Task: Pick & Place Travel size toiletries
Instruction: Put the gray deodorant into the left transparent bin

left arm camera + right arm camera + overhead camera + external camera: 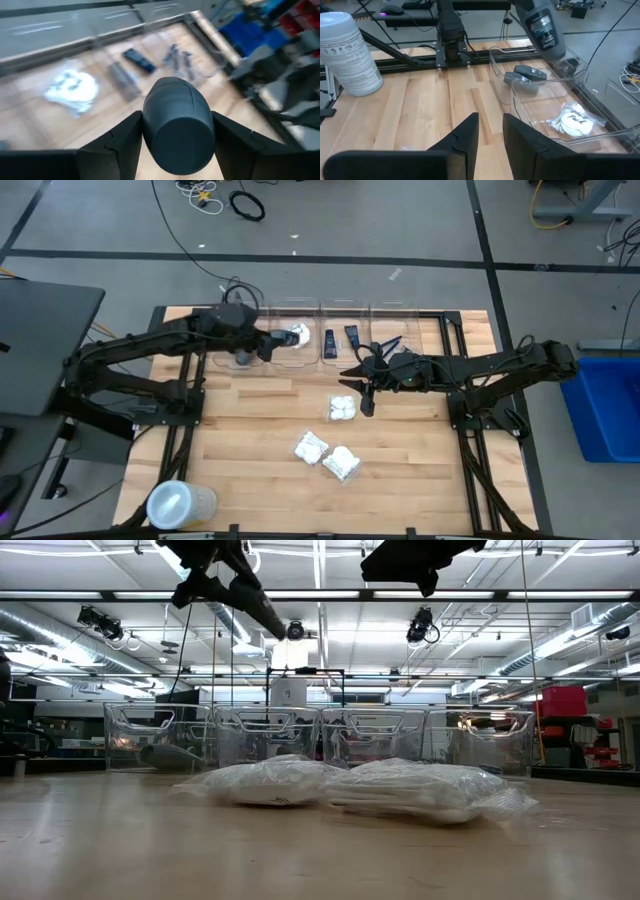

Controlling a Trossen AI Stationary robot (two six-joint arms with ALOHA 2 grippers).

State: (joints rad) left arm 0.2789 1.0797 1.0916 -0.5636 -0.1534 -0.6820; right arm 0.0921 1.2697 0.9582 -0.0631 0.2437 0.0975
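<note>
My left gripper [266,344] hangs over the row of clear bins [318,308] at the table's far edge, shut on a dark grey oval case [177,127]. In the bins lie more grey cases [525,75], a white packet [572,122], black tubes [330,338] and blue razors [385,345]. Three white crinkly packets [343,408] [311,447] [341,463] lie flat on the wood. My right gripper [366,398] hovers beside the farthest of them, its fingers [468,134] a little apart with nothing between. My left gripper pinches the grey case by its two long sides [146,131] between the two fingers. The case lies along the fingers, its far end sticking out ahead of them. It slants downward, clear of the bins and the table.
A large translucent round container [180,505] stands at the table's near left corner. Black frame rails [420,62] run along the table's edges. Bare wood lies between the bins and the loose packets.
</note>
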